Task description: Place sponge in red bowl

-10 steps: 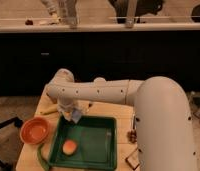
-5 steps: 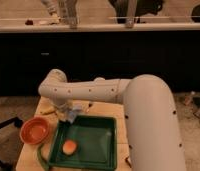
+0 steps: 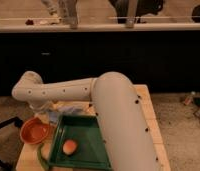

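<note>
The red bowl [image 3: 35, 132] sits on the left end of the wooden table [image 3: 149, 112]. My white arm reaches across from the right, and its gripper [image 3: 47, 112] hangs just above the table between the bowl's right rim and the green tray's far left corner. A pale bluish shape [image 3: 55, 118] shows right under the gripper; it may be the sponge, but I cannot tell for sure, nor whether it is held.
A green tray [image 3: 85, 150] lies right of the bowl with an orange round object [image 3: 69, 146] in it. A thin green item [image 3: 41, 157] lies on the table in front of the bowl. A dark counter runs behind the table.
The arm has swung left, carrying the gripper from over the tray's far edge to beside the red bowl. The camera view has not shifted; only the arm has moved in it.
</note>
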